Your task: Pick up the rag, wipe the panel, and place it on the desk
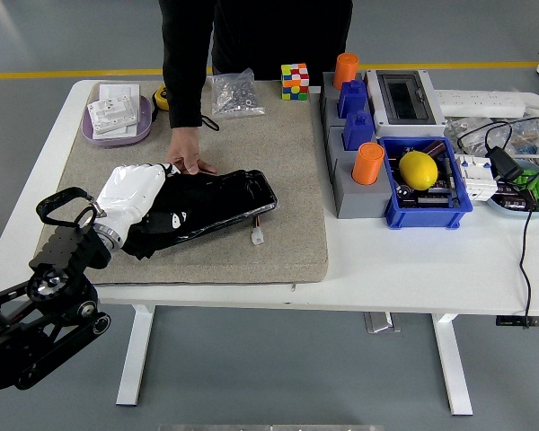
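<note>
A glossy black panel [225, 202] lies slanted on the tan mat [287, 162], with a small white connector [256, 236] on a wire at its near edge. My left hand [133, 190], white-shelled, rests palm down on the panel's left end. It is shut on a dark rag [148, 235] that bunches out beneath it. A person's hand [188, 160] presses on the panel's far edge, just beside my fingertips. My right arm is out of view.
At the back of the mat are a purple tray [117, 117] of white parts, a bag of screws [234, 94] and a colour cube [294, 79]. To the right stand a grey holder with orange cylinders [368, 163], a blue bin [427, 205] with a lemon, and cables [503, 157].
</note>
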Motion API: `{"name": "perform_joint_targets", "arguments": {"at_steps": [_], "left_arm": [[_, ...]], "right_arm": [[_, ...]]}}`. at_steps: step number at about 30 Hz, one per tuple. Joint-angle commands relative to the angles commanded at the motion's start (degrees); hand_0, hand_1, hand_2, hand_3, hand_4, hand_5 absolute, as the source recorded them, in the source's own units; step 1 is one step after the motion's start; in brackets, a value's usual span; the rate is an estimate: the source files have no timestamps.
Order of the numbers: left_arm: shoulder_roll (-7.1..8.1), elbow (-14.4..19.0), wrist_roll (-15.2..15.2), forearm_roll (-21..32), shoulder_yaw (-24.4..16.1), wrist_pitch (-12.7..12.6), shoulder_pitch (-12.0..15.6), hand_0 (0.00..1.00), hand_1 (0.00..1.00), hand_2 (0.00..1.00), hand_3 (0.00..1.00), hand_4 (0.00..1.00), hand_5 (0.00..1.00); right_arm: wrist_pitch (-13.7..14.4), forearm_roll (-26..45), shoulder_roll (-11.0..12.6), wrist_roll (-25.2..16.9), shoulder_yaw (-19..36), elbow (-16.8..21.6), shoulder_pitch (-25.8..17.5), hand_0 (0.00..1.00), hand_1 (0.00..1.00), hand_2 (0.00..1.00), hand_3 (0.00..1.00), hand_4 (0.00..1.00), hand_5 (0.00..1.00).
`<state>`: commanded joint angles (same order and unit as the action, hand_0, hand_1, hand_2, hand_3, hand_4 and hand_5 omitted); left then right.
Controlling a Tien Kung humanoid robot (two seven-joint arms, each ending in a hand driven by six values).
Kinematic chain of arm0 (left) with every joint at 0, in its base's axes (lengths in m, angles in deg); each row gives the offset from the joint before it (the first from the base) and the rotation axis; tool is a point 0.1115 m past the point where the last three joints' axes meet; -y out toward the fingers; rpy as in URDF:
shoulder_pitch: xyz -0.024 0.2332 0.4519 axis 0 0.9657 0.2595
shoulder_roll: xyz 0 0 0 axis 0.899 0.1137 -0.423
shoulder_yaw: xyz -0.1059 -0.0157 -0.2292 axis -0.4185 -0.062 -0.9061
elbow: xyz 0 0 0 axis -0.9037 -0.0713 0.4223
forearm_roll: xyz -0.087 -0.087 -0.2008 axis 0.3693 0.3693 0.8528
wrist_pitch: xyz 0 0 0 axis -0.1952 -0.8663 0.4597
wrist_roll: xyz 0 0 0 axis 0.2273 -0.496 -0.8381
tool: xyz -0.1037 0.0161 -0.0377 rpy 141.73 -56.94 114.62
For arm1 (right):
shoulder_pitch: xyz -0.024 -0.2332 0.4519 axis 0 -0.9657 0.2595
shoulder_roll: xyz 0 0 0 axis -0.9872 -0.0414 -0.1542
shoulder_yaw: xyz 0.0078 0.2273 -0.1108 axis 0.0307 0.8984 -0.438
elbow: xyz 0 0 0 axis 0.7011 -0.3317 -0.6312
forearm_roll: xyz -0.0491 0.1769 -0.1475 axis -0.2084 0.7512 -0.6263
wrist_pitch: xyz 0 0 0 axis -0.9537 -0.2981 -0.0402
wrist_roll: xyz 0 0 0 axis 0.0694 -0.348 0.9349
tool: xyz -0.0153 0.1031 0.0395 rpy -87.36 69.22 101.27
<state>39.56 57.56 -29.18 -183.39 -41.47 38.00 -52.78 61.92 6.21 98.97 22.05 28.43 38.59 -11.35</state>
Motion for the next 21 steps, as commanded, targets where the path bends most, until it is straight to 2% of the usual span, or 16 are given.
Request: {"name": "perform_joint_targets", "arguments": {"at_steps": [7, 21], "left_arm": [[-1.94, -1.4, -0.13, 2.02, 2.24, -0.05, -2.38, 0.237, 0.106, 0.457, 0.346, 0.067, 0.002], [-4.71, -4.75, -0.5, 3.93, 6.15, 0.5, -6.23, 0.237, 0.108, 0.461, 0.353, 0.079, 0.002]], "right_arm": [[0.02, -0.12, 0.18, 0.16, -0.1, 0.24, 0.04, 0.692, 0.459, 0.642, 0.62, 0.998, 0.701], [-0.11, -0.45, 0.49, 0.48, -0.35, 0.5, 0.18, 0.693, 0.459, 0.642, 0.62, 0.998, 0.702]]}}
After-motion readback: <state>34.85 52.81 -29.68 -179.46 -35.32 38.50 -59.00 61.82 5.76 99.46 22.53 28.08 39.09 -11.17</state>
